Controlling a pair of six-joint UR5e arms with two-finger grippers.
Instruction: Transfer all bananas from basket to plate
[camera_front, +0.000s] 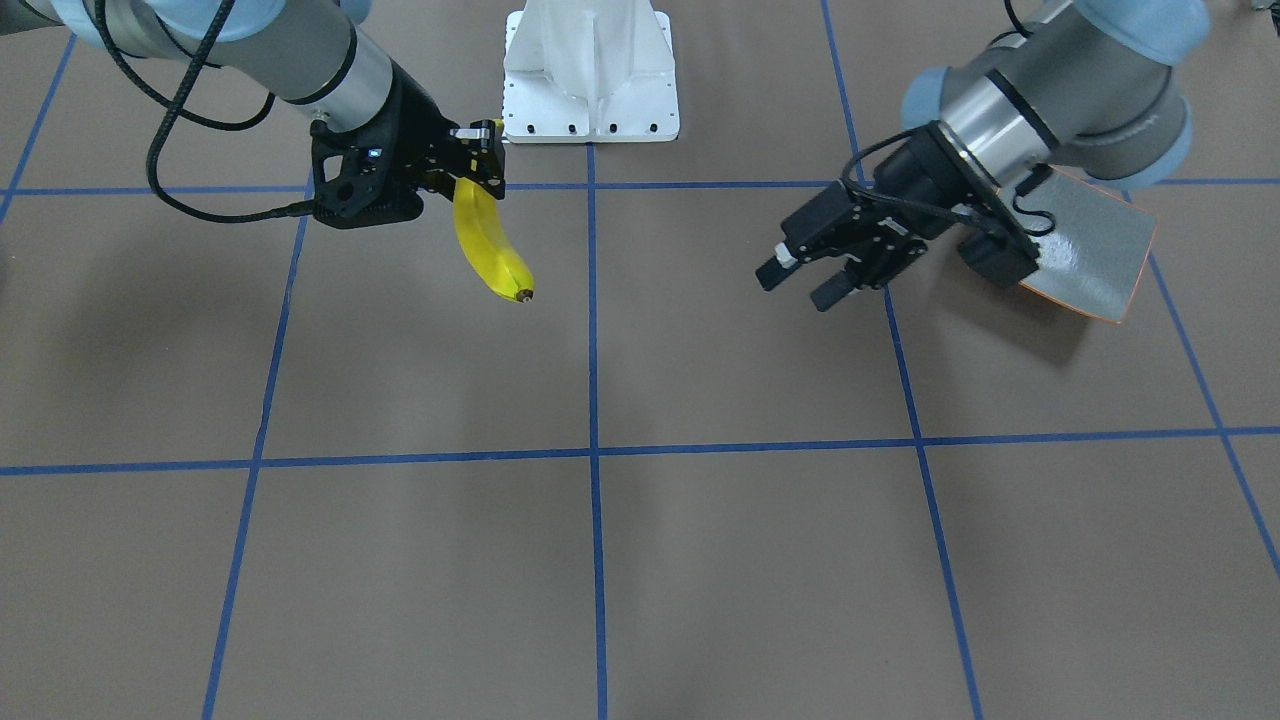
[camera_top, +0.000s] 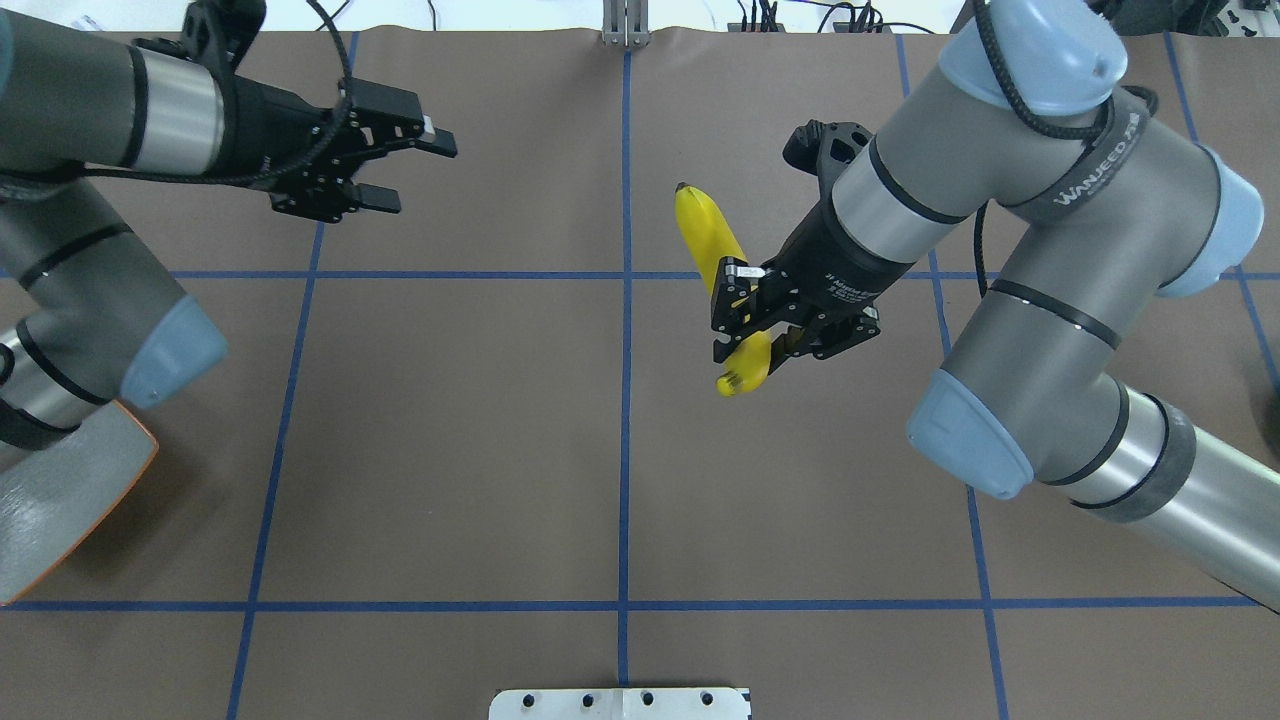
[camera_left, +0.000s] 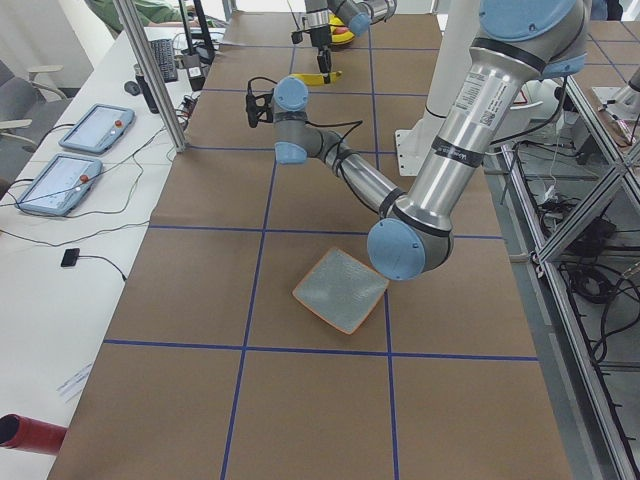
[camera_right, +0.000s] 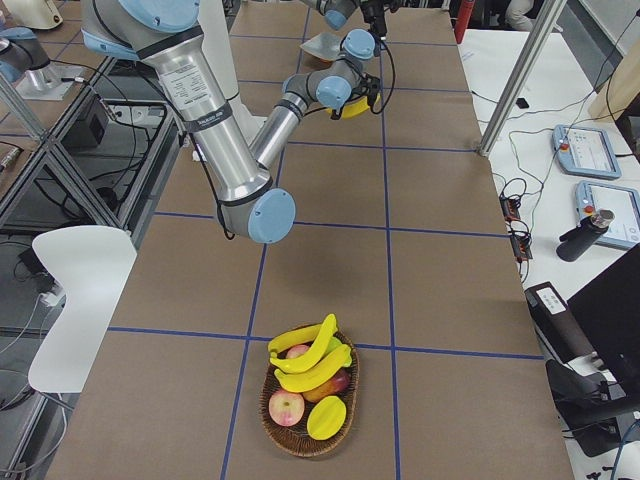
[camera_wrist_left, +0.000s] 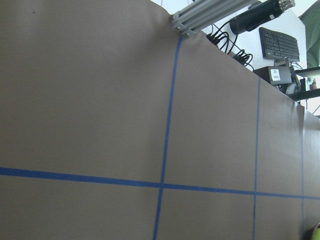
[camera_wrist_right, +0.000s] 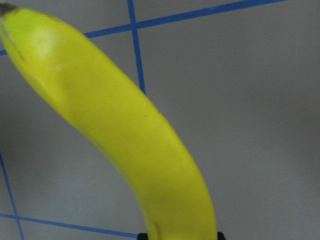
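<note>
One grey plate with an orange rim lies at the table's left end, near the robot's edge, partly under the left arm. The left gripper hovers over the far left part of the table, its jaws spread apart. Right of the middle tape line, the right gripper is clamped across one banana, held off the surface with its dark tip toward the far edge. Only the right side view shows the one basket in full, at the table's right end. It holds three more bananas among other fruit, which makes four bananas in all. The right wrist view shows the held banana close up, and the left wrist view shows taped table surface.
</note>
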